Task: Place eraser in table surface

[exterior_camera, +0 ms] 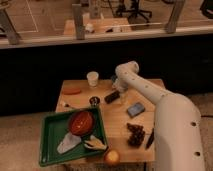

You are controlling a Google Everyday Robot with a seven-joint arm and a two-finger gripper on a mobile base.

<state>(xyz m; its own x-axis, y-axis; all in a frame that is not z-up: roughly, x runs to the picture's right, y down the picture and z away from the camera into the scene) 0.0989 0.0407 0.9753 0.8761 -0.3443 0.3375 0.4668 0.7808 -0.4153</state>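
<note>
The eraser (111, 97), a small black block, lies at an angle on the light wooden table surface (116, 123), near the middle of its far half. My gripper (120, 92) hangs from the white arm (145, 90) right at the eraser's right end. Whether it touches the eraser is not visible. The arm reaches in from the lower right and bends down over the table's far edge.
A blue-grey block (135, 109) lies right of the eraser. Dark grapes (135, 134) and a black-handled knife (150, 140) lie front right, an orange (112, 157) at the front edge. A green tray (49, 152) with a red bowl (81, 122) fills the front left. A white cup (92, 78) stands at the back.
</note>
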